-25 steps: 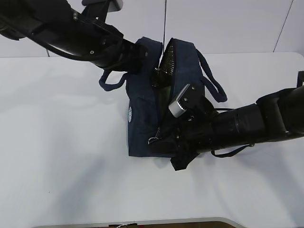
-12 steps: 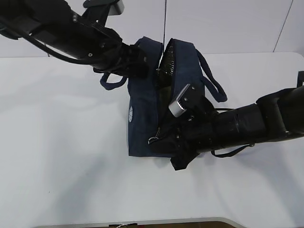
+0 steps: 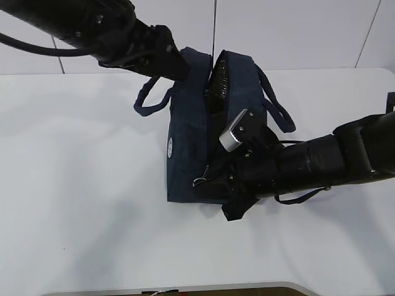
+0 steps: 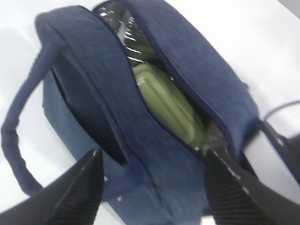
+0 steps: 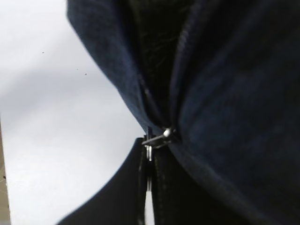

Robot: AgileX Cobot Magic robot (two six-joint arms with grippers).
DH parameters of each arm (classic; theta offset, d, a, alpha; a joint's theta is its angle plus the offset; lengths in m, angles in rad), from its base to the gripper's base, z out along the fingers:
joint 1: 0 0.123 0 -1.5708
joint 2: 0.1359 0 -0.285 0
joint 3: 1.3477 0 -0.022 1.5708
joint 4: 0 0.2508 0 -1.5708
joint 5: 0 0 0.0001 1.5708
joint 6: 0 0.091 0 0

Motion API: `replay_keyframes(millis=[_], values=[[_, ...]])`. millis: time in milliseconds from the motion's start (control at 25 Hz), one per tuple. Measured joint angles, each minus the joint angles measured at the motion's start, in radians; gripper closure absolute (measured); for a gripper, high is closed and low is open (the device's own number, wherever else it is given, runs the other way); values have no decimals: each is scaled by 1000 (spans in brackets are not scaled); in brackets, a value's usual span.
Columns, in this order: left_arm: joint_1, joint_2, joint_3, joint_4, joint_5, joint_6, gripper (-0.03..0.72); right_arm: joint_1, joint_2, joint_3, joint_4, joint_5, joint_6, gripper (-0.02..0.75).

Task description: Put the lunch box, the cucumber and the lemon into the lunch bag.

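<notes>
The large dark navy fabric lunch bag (image 3: pixel 191 142) stands near the middle of the white table (image 3: pixel 80 185), its top gaping along the zipper so the silvery lining (image 4: pixel 123 23) shows. Down inside it lies the lunch box (image 4: pixel 171 108), a rectangular container of which I see only the pale green lid; the cucumber and lemon I cannot make out. One loop handle (image 3: pixel 151 98) droops off the bag's left side, and the other handle (image 3: pixel 274 105) hangs to the right. My left gripper (image 4: pixel 152 187) hovers above the bag's far end with its ribbed black fingers (image 4: pixel 84 187) spread wide, holding nothing. My right gripper (image 5: pixel 149 187) is pressed low against the bag's front end, its jaws drawn tight together right at the metal zipper pull (image 5: pixel 157 138); whether the pull is actually pinched between them I cannot tell.
</notes>
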Motion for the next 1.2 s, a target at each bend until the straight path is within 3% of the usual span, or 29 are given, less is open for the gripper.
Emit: replay_keyframes(millis=[240,520,680,880,960,1200], values=[[0,-41,34,-18,60,17,193,0,0,0,0,0,0,733],[-12,-146,259,-225,-92,193,193,0,0,0,0,-2,2,733],[-18,-165,362,-409,-172,366,193,0,0,0,0,-4,2,733],[-64,-151,416,-791,-220,775,194,0,0,0,0,-4,2,733],[-81,-128,416,-895,-226,880,194,0,0,0,0,-4,2,733],[-87,-72,420,-962,-214,972,194,0,0,0,0,-4,2,733]])
